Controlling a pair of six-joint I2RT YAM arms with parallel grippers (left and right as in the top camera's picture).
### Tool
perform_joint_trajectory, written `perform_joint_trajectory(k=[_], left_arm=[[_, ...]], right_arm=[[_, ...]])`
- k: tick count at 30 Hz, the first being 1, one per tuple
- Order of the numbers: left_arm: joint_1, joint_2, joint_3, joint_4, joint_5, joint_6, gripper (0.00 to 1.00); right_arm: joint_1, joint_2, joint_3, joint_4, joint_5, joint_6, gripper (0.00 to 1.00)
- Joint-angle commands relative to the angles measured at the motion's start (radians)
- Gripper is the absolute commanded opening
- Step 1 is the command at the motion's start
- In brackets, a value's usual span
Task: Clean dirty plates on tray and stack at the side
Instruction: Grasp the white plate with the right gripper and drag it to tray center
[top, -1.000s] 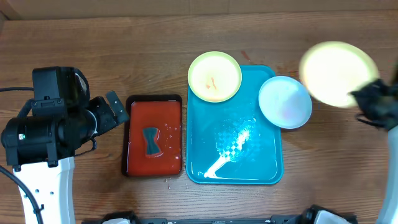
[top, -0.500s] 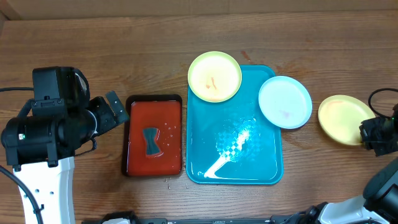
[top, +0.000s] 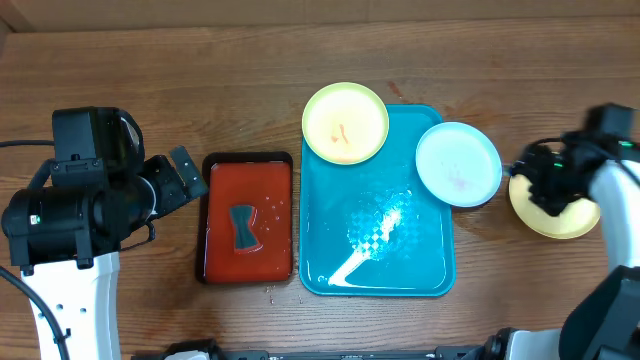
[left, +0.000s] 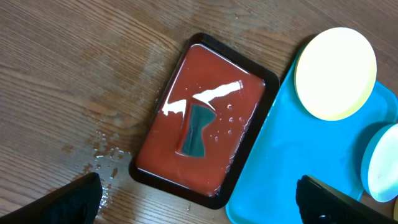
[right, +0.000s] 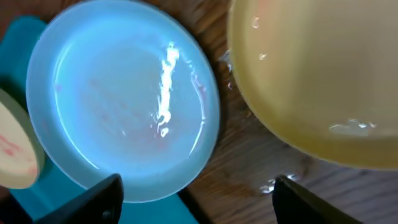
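Note:
The blue tray (top: 375, 245) lies mid-table with a wet, glossy base. One pale yellow plate (top: 345, 122) with orange specks rests on its far left corner. A white plate (top: 458, 163) with faint pink smears overhangs the tray's right rim. A second yellow plate (top: 562, 222) lies flat on the wood to the right, wet, partly under my right arm. My right gripper (top: 528, 178) hovers open over the gap between white plate (right: 124, 99) and yellow plate (right: 323, 81), holding nothing. My left gripper (left: 199, 208) hangs open just left of the red tray.
A red tray (top: 248, 220) with a black rim sits left of the blue tray, holding liquid and a dark sponge (top: 242, 226). Water drops dot the wood beside it (left: 102, 158). Bare wood-grain table surrounds everything.
The right gripper brought the yellow plate down from the air onto the table at the right, let go, opened, and moved left toward the white plate. The left arm has not moved.

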Motion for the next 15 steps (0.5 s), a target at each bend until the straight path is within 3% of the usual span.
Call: perform_joint_trajectory(k=[1,3,5,7,10,15], left_arm=[[0.005,0.003,0.015,0.000,-0.015,0.003,1.00],[0.005,0.003,0.015,0.000,-0.014,0.003,1.00],[0.005,0.003,0.015,0.000,-0.015,0.003,1.00],[0.005,0.003,0.015,0.000,-0.014,0.003,1.00],[0.005,0.003,0.015,0.000,-0.014,0.004,1.00],[0.005,0.003,0.015,0.000,-0.014,0.003,1.00]], right_arm=[[0.108,-0.007,-0.105,0.092,0.152,0.066,0.88],[0.139,-0.007,-0.156,0.148,0.232,0.122,0.93],[0.150,-0.007,-0.208,0.222,0.228,0.149,0.91],[0.151,-0.007,-0.249,0.292,0.183,0.150,0.81],[0.151,-0.006,-0.313,0.388,0.130,0.155,0.57],[0.151,-0.006,-0.342,0.415,0.108,0.154,0.40]])
